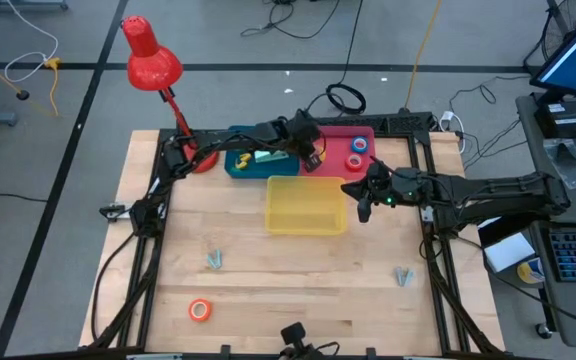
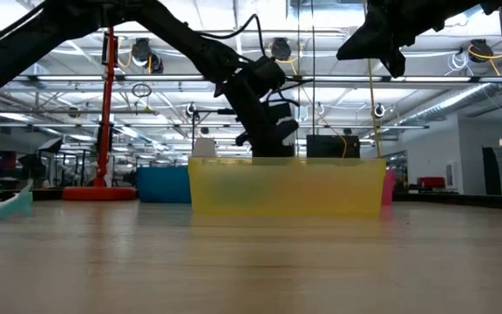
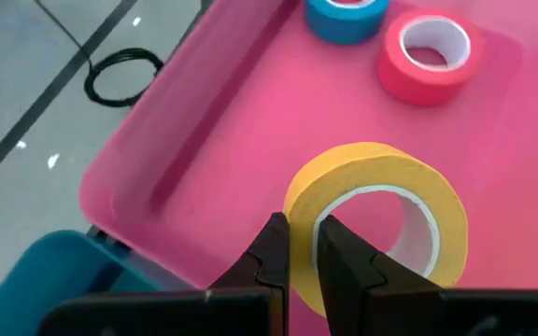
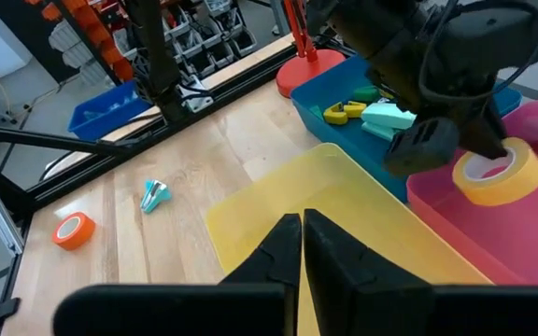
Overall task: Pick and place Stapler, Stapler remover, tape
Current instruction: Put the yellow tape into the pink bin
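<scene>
My left gripper [image 3: 304, 229] reaches over the pink tray [image 3: 204, 140] and is shut on the yellow tape roll [image 3: 372, 219], which also shows in the right wrist view [image 4: 498, 173]. The red roll [image 3: 428, 56] and the blue roll [image 3: 346, 14] lie flat on the tray floor farther off. The orange roll [image 1: 200, 310] lies flat on the table near its near left corner. My right gripper [image 4: 302, 224] is shut and empty, hovering over the right part of the yellow bin [image 1: 306, 205]. Two staplers, one yellow [image 4: 342, 112] and one teal [image 4: 388, 116], lie in the blue bin [image 1: 258, 160]. My left gripper has the yellow roll by its ring wall [image 3: 304, 198], on the side nearest the wrist. One finger is inside the centre hole and one outside. The fingers come from above, slanting down. The roll lies hole-up over the pink tray; whether its underside touches the floor, I cannot tell.
Two small staple removers lie on the wood, one left of centre [image 1: 216, 262] and one toward the right edge [image 1: 403, 275]. A red desk lamp [image 1: 153, 60] stands at the far left corner. Black frame rails [image 1: 148, 215] run along both sides of the table.
</scene>
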{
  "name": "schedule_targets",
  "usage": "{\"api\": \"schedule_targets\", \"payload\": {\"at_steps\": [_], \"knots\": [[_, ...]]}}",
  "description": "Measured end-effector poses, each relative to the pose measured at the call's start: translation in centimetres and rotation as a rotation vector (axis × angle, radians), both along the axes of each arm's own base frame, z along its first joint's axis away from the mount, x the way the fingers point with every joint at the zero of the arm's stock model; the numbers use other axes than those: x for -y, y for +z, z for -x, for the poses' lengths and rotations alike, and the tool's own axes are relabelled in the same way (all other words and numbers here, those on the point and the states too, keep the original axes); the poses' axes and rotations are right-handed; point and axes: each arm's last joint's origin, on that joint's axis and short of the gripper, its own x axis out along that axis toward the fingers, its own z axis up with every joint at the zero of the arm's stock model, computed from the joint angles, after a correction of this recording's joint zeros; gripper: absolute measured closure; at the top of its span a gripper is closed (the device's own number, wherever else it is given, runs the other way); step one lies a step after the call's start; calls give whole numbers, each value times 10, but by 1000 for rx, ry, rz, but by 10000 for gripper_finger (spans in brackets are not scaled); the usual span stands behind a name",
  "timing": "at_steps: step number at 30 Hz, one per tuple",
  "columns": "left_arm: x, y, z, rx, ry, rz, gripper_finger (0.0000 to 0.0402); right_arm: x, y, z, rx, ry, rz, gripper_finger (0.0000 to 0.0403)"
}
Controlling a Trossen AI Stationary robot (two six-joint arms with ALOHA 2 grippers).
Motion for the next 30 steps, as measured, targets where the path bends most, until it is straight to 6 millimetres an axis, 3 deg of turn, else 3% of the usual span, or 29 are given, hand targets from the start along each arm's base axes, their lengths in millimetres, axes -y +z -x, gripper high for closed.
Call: {"api": "schedule_targets", "payload": {"at_steps": [7, 20, 30], "knots": [[-8, -2, 6, -37, -134, 2, 372, 0, 0, 0, -1, 1, 3, 395], [-13, -3, 11, -58, -173, 8, 370, 0, 1, 0, 8, -1, -3, 394], [-6, -3, 7, -67, -236, -35, 319, 0, 1, 0, 9, -2, -6, 394]]}}
